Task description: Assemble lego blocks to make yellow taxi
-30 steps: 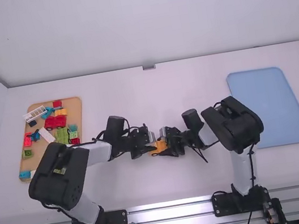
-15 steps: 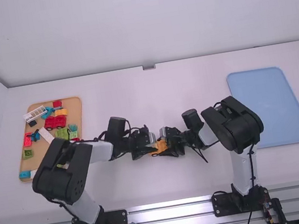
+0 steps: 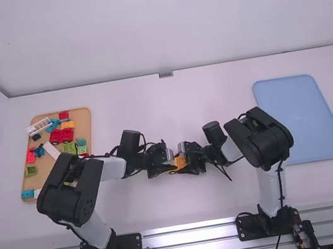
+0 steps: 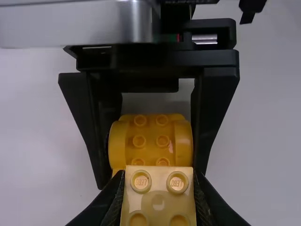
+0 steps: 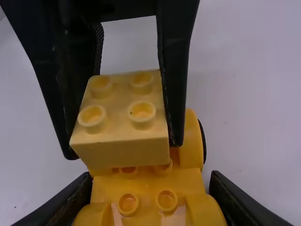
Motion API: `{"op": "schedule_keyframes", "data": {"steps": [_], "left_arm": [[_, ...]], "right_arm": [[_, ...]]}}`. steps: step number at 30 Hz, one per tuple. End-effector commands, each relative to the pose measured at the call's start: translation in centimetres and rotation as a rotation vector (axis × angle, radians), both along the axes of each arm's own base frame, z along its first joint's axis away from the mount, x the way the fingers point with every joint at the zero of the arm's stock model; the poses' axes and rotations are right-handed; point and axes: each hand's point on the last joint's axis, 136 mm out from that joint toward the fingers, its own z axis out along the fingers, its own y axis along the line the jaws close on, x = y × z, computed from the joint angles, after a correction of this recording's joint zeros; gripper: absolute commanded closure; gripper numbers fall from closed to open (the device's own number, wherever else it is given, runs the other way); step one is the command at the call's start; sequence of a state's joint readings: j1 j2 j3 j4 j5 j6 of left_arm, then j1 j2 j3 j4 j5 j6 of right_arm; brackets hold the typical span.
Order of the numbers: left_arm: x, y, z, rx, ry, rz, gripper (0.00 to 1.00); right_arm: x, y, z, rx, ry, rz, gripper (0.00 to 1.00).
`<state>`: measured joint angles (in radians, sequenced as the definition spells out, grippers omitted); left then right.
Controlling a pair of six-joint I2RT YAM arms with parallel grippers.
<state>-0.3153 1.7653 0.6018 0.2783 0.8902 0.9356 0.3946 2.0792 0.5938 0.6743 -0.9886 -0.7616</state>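
Near the table's middle, the left gripper [image 3: 167, 166] and the right gripper [image 3: 185, 161] meet at the yellow taxi body [image 3: 179, 162]. In the left wrist view, my left gripper [image 4: 159, 181] is shut on a pale yellow 2x2 block [image 4: 158, 200]. Beyond it, the right gripper's fingers stand on both sides of the taxi body [image 4: 151, 131]. The right wrist view has the right gripper [image 5: 150, 181] shut on the studded body [image 5: 148, 188], with the pale block [image 5: 123, 149] over its studs, slightly tilted. Whether they touch, I cannot tell.
A tan tray [image 3: 80, 118] at the left holds several red, green, blue, white and orange pieces; the left arm passes over its near edge. A blue tray [image 3: 300, 118] lies at the right, behind the right arm's elbow.
The left arm's elbow has shifted slightly right, uncovering more of the white piece on the tan tray. Both grippers have stayed nearly in place, and the right arm looks still.
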Motion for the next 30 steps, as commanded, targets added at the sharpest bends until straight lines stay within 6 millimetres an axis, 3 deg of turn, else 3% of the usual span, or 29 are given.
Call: {"op": "schedule_keyframes", "data": {"steps": [1, 21, 30], "left_arm": [[-1.0, -0.1, -0.5, -0.010, 0.026, -0.025, 0.98], [-1.2, -0.2, -1.8, -0.013, 0.055, -0.029, 0.99], [0.7, 0.4, -2.5, 0.060, 0.067, 0.072, 0.98]], "right_arm": [[-0.4, 0.1, -0.2, 0.015, 0.018, 0.019, 0.48], [-0.5, 0.0, -0.2, 0.015, 0.020, 0.018, 0.48], [-0.5, 0.0, -0.2, 0.014, 0.021, 0.018, 0.48]]}}
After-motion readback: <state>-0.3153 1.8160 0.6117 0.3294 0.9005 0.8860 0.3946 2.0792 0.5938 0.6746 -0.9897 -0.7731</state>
